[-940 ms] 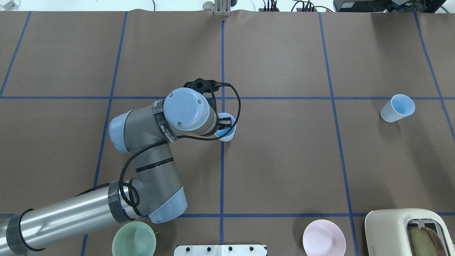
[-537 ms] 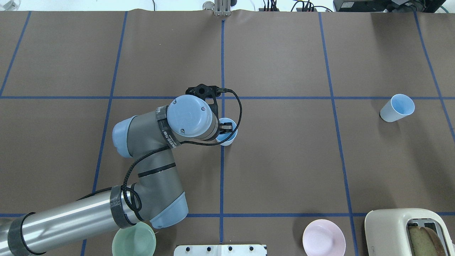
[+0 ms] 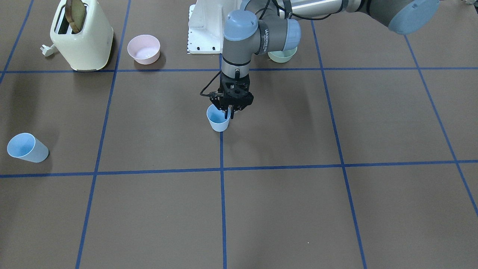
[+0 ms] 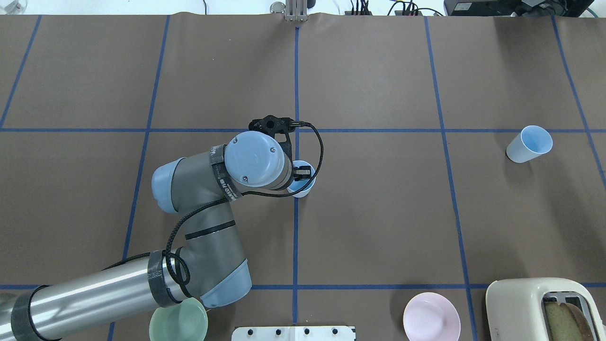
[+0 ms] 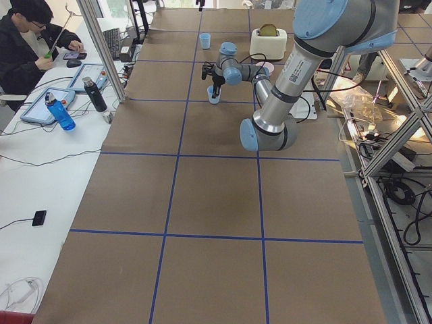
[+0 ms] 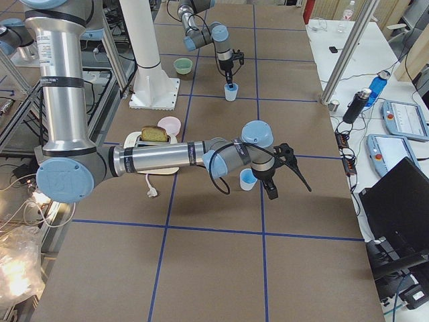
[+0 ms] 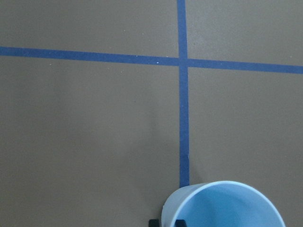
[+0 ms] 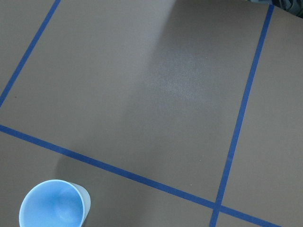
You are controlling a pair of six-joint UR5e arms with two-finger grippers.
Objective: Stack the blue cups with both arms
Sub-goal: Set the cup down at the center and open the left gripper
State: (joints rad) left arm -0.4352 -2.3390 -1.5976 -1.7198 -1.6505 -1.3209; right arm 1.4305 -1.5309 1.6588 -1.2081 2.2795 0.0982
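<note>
front, grip: my left gripper (image 3: pixel 228 114) points straight down. Its fingers are opening slightly and letting go of the rim wall of blue cup A (image 3: pixel 216 123), one inside and one outside.
front, cup A: upright, mid-table, on the centre tape line. Can't tell if its base touches the table (image 3: pixel 336 209).
front, cup B: blue cup B (image 3: pixel 27 148) is alone at the table end on my right side, well apart from cup A.
overhead, arm: my left arm (image 4: pixel 203 189) comes in from the lower left, with its wrist covering part of cup A.
overhead, rest: green bowl (image 4: pixel 178 324), white base block (image 4: pixel 293 333), pink bowl (image 4: pixel 431 322) and a toaster (image 4: pixel 525 308) holding bread sit along the near edge.
ext left: cup A is under the far gripper and cup B is beyond it. Too small to judge the grip.
ext right: my right arm (image 6: pixel 161 157) stretches out over the toaster. My right gripper (image 6: pixel 270 189) shows just beside cup B. They don't touch, and it is wide open.
left wrist: cup A's rim is at the bottom edge, with two black fingertips at its left wall.
right wrist: cup B is in the lower-left corner, mouth up, beside a tape line.
</note>
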